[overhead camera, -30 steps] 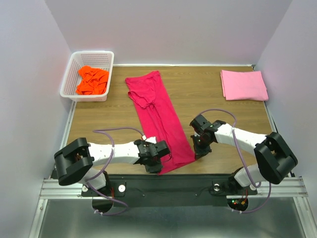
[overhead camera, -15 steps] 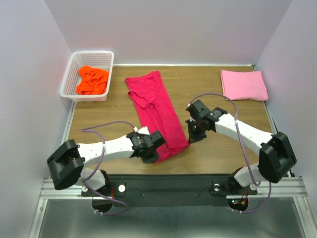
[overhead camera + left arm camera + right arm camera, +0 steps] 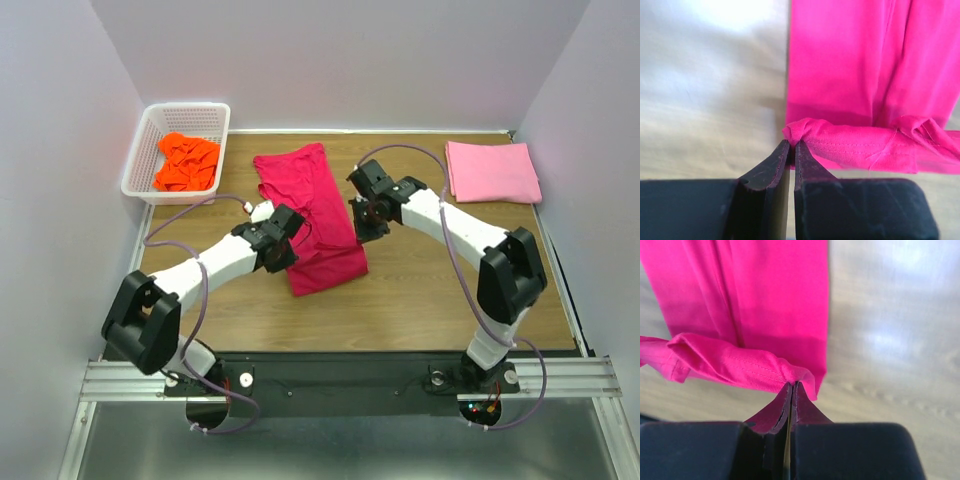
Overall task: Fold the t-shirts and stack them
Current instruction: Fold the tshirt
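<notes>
Left pincer (image 3: 791,146) and right pincer (image 3: 793,386) each clamp a hem corner of the crimson t-shirt (image 3: 318,215), just right of the basket (image 3: 138,165). The fold seems half done; next, I think, lay the hem onto the collar end.

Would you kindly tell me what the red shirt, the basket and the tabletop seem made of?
Red shirt: soft matte knit cloth, probably cotton; it bunches and shows a stitched hem. Basket: white moulded plastic, likely, given its lattice walls. Tabletop: wood-grain surface, possibly laminate.
</notes>
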Available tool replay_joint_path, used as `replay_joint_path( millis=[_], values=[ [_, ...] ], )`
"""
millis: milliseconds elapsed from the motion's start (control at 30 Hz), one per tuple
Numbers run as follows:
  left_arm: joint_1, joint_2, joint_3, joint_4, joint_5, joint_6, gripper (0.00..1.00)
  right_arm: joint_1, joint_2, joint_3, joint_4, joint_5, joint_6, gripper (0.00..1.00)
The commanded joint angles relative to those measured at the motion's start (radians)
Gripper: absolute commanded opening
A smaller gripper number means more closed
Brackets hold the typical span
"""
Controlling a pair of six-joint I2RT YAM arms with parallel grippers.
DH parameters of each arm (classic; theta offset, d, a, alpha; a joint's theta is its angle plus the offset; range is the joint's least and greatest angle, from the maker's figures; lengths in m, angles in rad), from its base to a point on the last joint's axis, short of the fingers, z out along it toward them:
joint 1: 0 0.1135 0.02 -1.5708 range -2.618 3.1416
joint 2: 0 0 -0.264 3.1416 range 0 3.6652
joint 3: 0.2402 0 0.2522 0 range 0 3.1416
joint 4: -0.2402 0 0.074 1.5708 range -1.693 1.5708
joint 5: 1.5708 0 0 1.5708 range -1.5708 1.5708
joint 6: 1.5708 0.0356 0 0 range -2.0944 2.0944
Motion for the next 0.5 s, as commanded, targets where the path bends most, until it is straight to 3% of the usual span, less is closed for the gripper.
replay_joint_path(
  millis=[0, 467],
  values=[
    [0.065, 0.062, 0.086, 0.054, -0.062, 0.176, 0.0, -0.015, 0.075, 0.135, 0.015, 0.095, -0.035, 0.01],
    [0.222, 0.198, 0.198, 0.143, -0.037, 0.356, 0.0, -0.036, 0.273, 0.34, 0.054, 0.126, -0.053, 0.01]
  ],
)
